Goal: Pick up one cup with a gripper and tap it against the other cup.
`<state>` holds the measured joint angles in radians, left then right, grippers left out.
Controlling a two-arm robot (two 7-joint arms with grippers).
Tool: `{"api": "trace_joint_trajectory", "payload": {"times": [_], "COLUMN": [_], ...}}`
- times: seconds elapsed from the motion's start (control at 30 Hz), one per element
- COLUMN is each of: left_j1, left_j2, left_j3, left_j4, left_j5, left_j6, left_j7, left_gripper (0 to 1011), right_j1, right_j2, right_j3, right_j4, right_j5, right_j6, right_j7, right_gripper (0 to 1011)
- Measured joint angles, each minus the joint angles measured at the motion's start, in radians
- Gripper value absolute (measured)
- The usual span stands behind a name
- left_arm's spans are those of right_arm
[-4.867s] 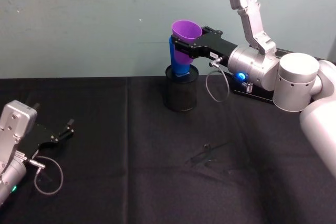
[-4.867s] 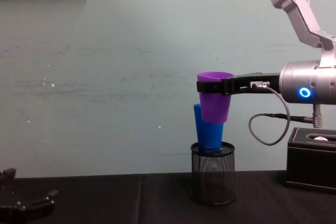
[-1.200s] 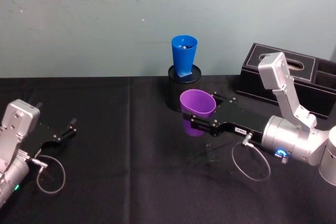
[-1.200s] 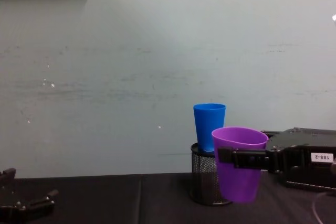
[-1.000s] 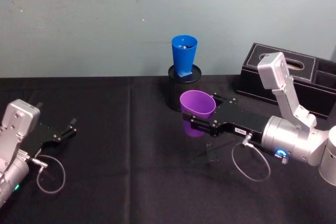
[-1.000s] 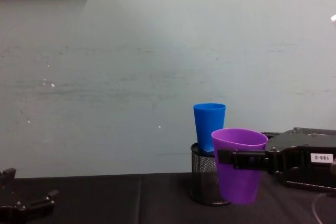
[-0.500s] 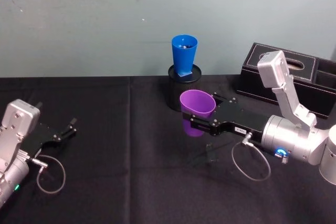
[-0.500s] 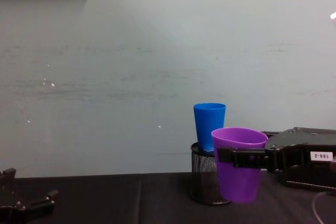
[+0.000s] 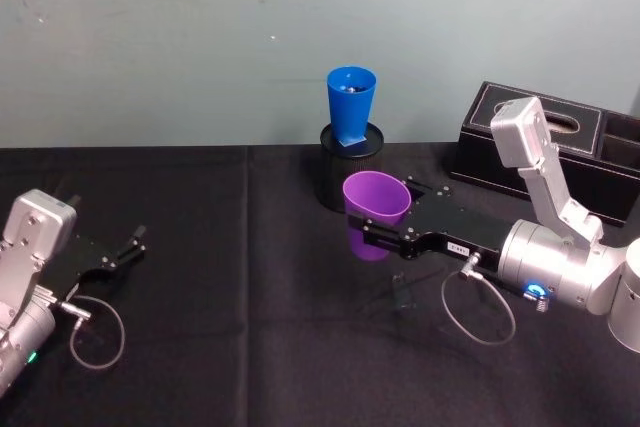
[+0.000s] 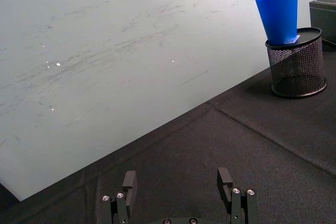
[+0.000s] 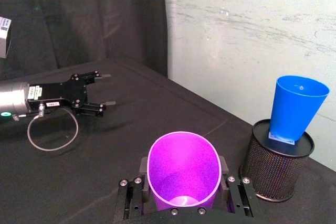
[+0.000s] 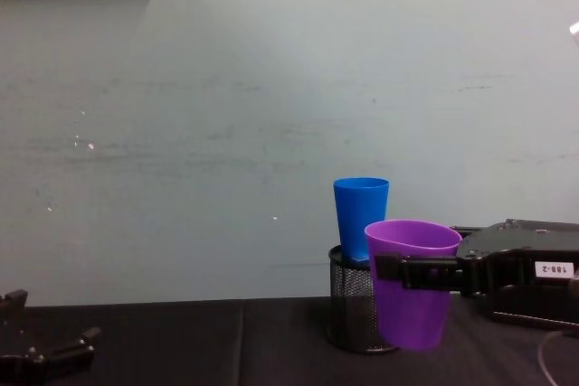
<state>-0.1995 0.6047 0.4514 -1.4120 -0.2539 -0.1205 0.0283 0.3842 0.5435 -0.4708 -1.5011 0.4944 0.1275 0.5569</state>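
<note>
Now, step: purple cup (image 9: 376, 209) clamped near its rim in our right gripper (image 9: 372, 234) jaws, low over the desk (image 9: 250, 347) | blue cup (image 9: 350, 102) upright on mesh holder (image 9: 347, 179) behind | next, we judge: let go of purple cup | left gripper (image 10: 178, 195) parked, jaws wide.

black mesh pen holder (image 9: 349, 171), black box (image 9: 548, 146), black tablecloth (image 9: 250, 327)

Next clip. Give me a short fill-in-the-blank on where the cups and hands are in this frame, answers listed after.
1. The right hand is shut on the ____ cup.
2. The blue cup stands on a black wire-mesh ____.
3. The left hand rests idle with its fingers ____.
4. The black box sits on the robot's ____ side.

Answers: purple; pen holder; open; right
</note>
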Motion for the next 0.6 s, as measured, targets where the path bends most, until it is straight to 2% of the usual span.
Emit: {"api": "trace_joint_trajectory", "payload": {"times": [0.6], "left_j1": [0.000], "left_j2": [0.000], "left_j3": [0.000], "left_j4": [0.000], "left_j5": [0.000], "left_j6": [0.000], "left_j7": [0.000], "left_gripper": [1000], "right_j1": [0.000], "right_j2": [0.000], "right_j3": [0.000], "right_j4": [0.001], "right_j5": [-0.001], "right_j6": [-0.001], "right_j7": [0.000], "right_gripper": [718]}}
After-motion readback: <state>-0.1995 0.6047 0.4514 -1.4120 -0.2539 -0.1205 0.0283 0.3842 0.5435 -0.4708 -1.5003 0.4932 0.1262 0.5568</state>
